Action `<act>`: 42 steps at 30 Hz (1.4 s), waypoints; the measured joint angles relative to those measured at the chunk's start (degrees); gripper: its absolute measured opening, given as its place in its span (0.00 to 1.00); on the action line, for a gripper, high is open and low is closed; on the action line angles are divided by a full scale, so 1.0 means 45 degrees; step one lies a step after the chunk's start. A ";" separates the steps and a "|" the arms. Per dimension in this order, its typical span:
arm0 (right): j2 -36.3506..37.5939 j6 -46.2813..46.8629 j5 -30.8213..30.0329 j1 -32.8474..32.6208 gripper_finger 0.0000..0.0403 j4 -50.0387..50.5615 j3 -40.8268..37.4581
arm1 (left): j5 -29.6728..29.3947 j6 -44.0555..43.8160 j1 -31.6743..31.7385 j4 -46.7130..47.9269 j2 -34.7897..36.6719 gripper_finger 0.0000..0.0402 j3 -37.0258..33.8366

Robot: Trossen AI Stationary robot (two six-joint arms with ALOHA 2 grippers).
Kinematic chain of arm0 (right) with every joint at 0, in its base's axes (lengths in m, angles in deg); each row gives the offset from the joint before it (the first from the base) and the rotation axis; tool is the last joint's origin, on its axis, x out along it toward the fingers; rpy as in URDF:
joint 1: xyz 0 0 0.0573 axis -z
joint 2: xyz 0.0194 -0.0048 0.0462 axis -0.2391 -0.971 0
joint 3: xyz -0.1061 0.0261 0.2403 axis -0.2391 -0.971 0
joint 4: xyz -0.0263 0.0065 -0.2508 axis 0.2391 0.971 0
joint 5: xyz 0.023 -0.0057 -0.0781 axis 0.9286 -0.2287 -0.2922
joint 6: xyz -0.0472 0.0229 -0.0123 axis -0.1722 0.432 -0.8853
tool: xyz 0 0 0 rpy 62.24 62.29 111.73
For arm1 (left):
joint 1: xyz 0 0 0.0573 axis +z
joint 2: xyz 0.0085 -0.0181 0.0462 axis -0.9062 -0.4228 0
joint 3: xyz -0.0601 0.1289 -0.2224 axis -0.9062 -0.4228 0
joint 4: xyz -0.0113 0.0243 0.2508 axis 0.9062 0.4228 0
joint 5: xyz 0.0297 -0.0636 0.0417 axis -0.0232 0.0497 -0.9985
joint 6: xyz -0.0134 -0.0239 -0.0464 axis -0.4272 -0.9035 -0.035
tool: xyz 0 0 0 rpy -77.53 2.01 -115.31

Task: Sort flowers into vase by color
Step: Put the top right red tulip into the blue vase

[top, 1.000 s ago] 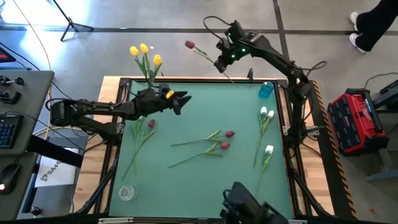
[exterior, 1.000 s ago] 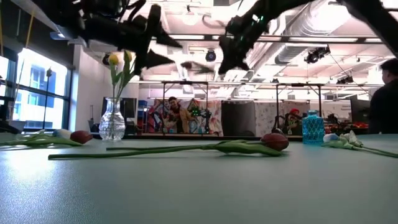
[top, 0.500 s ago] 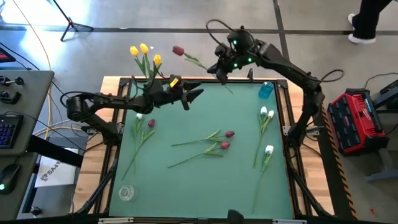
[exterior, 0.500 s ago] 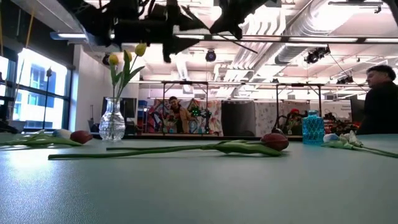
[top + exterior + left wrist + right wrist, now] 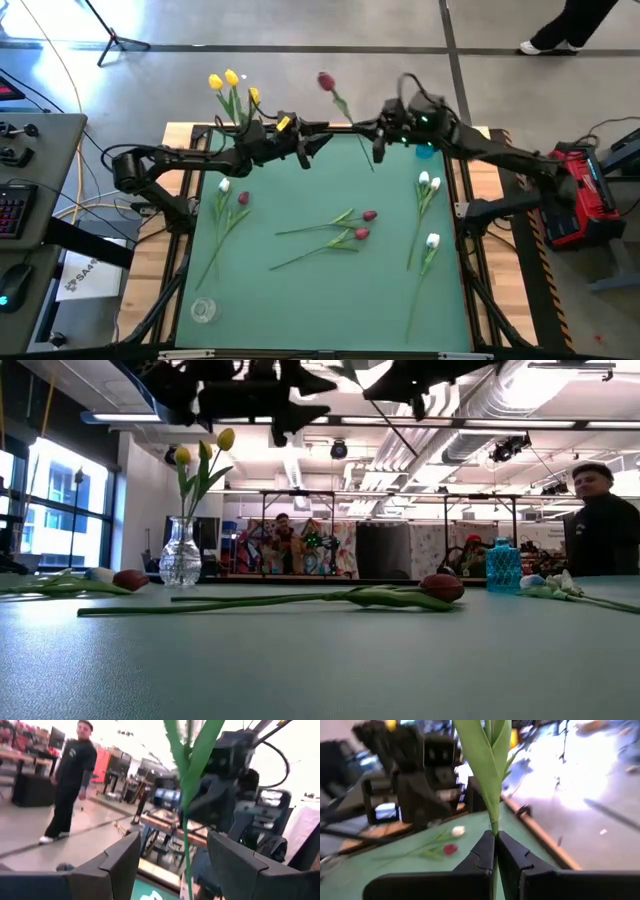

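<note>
Green table mat (image 5: pixel 300 290) carries loose flowers: two dark red tulips (image 5: pixel 362 224) lying mid-table, one red tulip (image 5: pixel 243 198) and a white one (image 5: pixel 224 186) on the left, three white tulips (image 5: pixel 428 210) on the right. Yellow tulips (image 5: pixel 231 82) stand in the clear vase (image 5: pixel 181 555) at the far left corner; in the high view the vase body is hidden behind the left arm. Blue vase (image 5: pixel 503 565) sits at the far right corner, partly covered by the right arm from above. Small clear vase (image 5: pixel 203 310) stands near the front left.

Right gripper (image 5: pixel 377 140) is clenched on the stem of a dark red tulip (image 5: pixel 326 81), held above the far edge, head pointing beyond the table. Left gripper (image 5: pixel 318 140) faces it, fingers (image 5: pixel 120 862) part open, that stem still beyond their tips, untouched. Low view cuts both grippers off at the top.

Person (image 5: pixel 600 530) stands beyond the table. The writing "SA4" can be read left of the table.
</note>
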 joint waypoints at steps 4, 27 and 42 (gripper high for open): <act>0.1107 0.0329 -0.0430 -0.0069 0.00 -0.0978 -0.1479 | 0.0172 -0.0326 -0.0106 -0.0179 -0.0531 0.54 0.0313; 0.1545 0.0452 -0.1115 -0.1319 0.00 -0.3059 -0.3303 | 0.1996 -0.0383 -0.0398 0.0038 -0.2370 0.40 0.2885; 0.1516 0.0230 0.1361 -0.1275 0.00 -0.3288 -0.3299 | 0.3287 0.0080 -0.0449 0.0191 -0.2375 0.33 0.2880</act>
